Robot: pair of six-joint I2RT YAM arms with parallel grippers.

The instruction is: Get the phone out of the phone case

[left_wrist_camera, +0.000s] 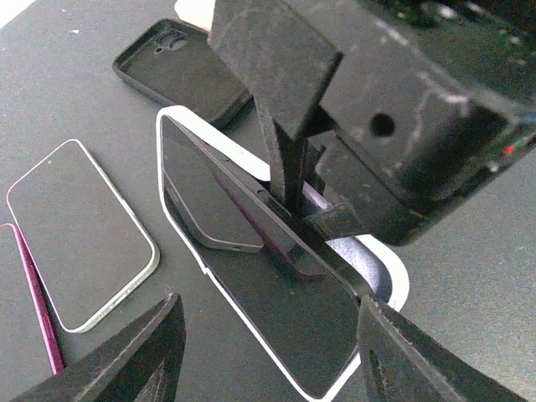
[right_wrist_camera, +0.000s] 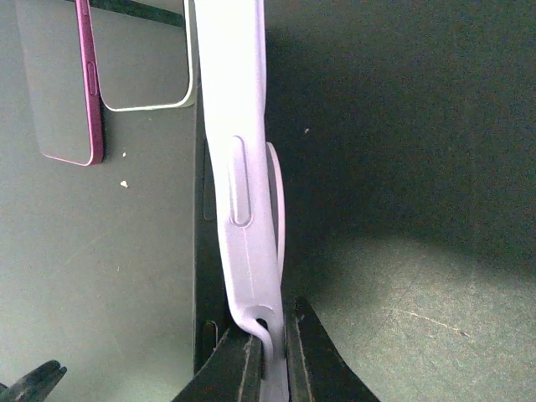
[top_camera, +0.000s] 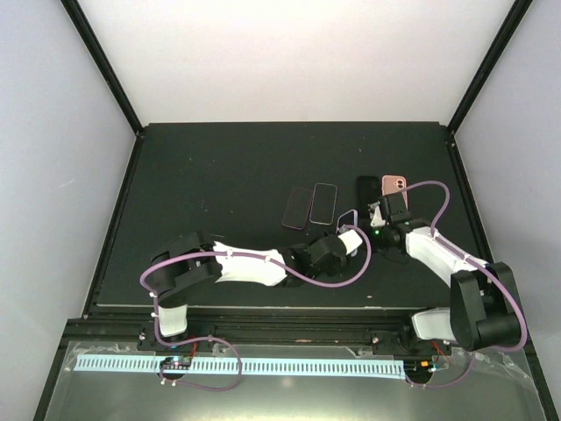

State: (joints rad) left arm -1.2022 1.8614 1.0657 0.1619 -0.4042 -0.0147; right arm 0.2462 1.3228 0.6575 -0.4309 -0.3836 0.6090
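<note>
**Phone partly out of its case, left fingers placed to free it**

At the far left of the table (top_camera: pixel 219 167) lie a magenta phone (right_wrist_camera: pixel 63 84) and, just beside it, a silver-edged phone (left_wrist_camera: pixel 79 234), both flat and untouched. Next comes the left gripper (left_wrist_camera: pixel 270 306), its fingers (left_wrist_camera: pixel 142 352) apart and straddling the lower end of the phone (left_wrist_camera: pixel 209 193). No contact with either side is visible.

The phone sits partly out of the pale phone case (right_wrist_camera: pixel 239 126), which is tipped up on a long edge at mid-table. The right gripper (right_wrist_camera: pixel 272 322) is pinched tight on the case's rim. An empty black case (left_wrist_camera: pixel 180 67) lies beyond it. Furthest right, a salmon-pink phone case (top_camera: pixel 394 187) rests flat with its back up, and nothing is on it.

The step in hand looks like separation: one side anchors the shell while the other takes the handset. The next move likely needs the left fingers to grip the phone's own edges, not the case lip. They would then peel a corner free while the right pinch holds firm, since a soft rim could slip.
</note>
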